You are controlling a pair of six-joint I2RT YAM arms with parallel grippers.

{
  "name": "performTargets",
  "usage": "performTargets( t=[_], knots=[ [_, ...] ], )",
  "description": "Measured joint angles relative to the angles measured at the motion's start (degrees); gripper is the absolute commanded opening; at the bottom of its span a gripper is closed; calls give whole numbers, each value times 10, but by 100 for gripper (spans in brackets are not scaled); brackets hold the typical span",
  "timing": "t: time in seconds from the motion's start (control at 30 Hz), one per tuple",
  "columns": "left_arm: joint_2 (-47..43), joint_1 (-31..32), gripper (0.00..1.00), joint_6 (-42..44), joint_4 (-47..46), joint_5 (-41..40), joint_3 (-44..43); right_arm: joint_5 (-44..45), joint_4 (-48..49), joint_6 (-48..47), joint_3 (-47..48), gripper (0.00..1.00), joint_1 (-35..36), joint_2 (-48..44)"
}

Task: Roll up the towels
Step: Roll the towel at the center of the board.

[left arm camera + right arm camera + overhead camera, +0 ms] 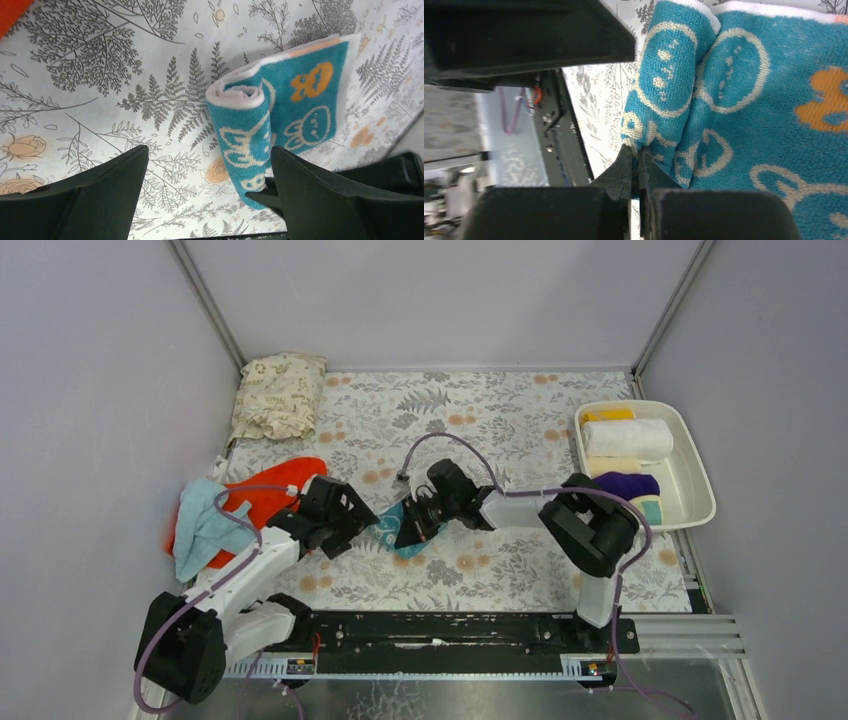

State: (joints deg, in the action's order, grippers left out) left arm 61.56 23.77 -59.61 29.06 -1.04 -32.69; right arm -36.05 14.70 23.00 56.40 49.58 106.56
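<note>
Right wrist view has the right pincer (635, 159) nipped nearly shut on the near edge of the teal towel (749, 95), its two black tips pinching a fold of cloth beside the rolled part. Left wrist view shows the left pincer (209, 150) spread wide and holding nothing. The towel's rolled end, a tight spiral with its white backing showing, sits by the inner side of the finger at 4 o'clock; whether they touch I cannot tell. The unrolled part lies flat toward 2 o'clock.

From the top external view, the towel lies on the floral mat (480, 420), a little toward 8 o'clock of the mat's middle, between both pincers. At the mat's 9 o'clock edge an orange-red towel (275, 490) lies loose with a light blue towel (205, 525) bunched on it. At 3 o'clock a white tray (698, 480) holds a rolled yellow towel (608, 415), white towel (628, 438), cream towel (612, 465) and purple towel (628, 485). A leaf-printed cushion (280, 395) sits at 11 o'clock.
</note>
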Motion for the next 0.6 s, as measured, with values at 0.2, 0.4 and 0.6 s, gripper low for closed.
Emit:
performTargets(
  t=[0.2,0.4,0.6],
  knots=[
    [-33,-2,93,-7,-15,40,31,-128,150,160,-29,2,-53,70],
    [3,-2,90,-15,-69,75,41,-190,291,299,-68,3,-88,128],
    [84,-2,81,-17,-126,97,37,-202,404,384,-109,4,-104,151]
  ],
)
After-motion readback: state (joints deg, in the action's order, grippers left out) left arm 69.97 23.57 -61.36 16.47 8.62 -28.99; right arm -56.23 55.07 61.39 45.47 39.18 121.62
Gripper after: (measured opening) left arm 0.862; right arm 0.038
